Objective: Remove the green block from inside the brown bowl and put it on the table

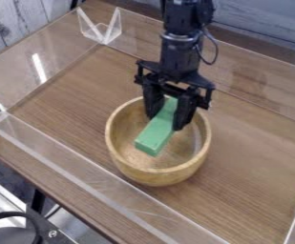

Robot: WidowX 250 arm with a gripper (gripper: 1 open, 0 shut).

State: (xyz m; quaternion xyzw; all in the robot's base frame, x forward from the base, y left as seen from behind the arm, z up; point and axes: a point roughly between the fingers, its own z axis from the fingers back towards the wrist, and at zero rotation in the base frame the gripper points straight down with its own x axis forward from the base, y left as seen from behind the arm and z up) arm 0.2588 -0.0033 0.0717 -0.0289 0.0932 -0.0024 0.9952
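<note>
The brown bowl (128, 157) sits on the table (98, 91) near its front edge. My gripper (169, 116) points down over the bowl and is shut on the upper end of the green block (157, 135). The block hangs tilted, its lower end above the bowl's floor and still within the rim. The black arm rises behind the gripper toward the top of the view.
Low clear acrylic walls (35, 157) edge the table at front and left. A clear angled bracket (101, 26) stands at the far left corner. Bare wood lies to the left, right and behind the bowl.
</note>
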